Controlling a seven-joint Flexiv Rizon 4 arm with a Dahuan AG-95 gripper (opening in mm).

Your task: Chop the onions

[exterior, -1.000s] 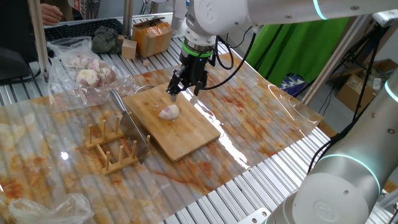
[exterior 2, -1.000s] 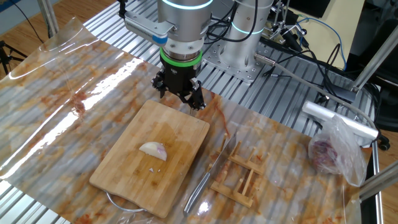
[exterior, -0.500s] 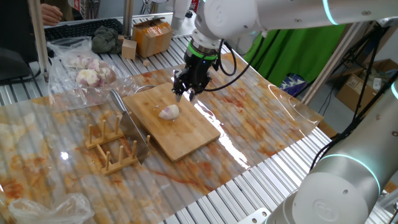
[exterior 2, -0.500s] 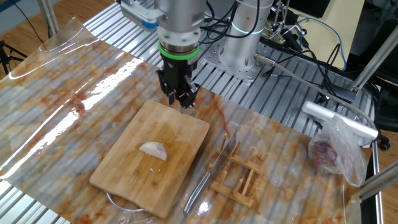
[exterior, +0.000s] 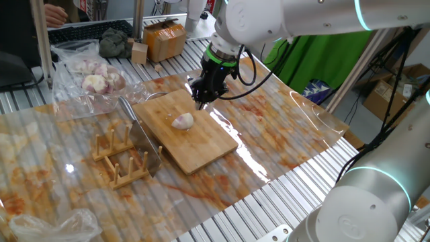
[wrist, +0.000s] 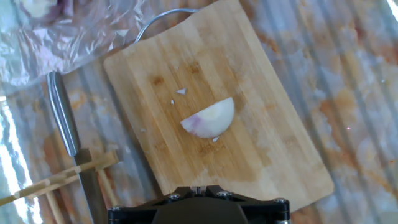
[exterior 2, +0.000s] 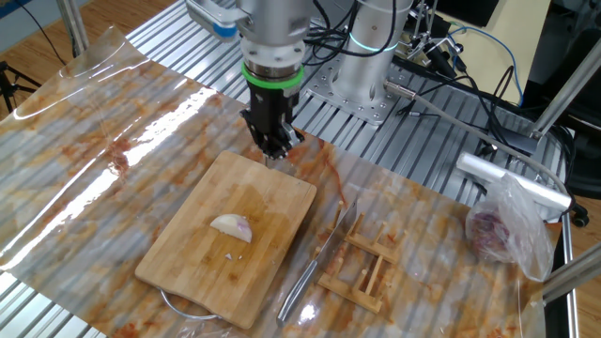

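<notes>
Progress: early; the onion (wrist: 210,118) lies as one pale wedge mid cutting board (exterior 2: 188,272), only tiny bits shed.
Left: fetch the knife (exterior 2: 315,266) by the wooden rack (exterior 2: 362,268); all chopping.
Claw (exterior 2: 273,150): closed, empty, above board's far edge.
Views: hand view shows the onion's pink cut face; one fixed view shows bagged onions (exterior: 97,79).

Two opposite raised side views, one overhead, sharing the board (exterior: 185,129)

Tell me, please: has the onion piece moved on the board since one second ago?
No. The onion piece lies at the same spot near the middle of the cutting board, and the knife beside the board keeps its place too.
</notes>
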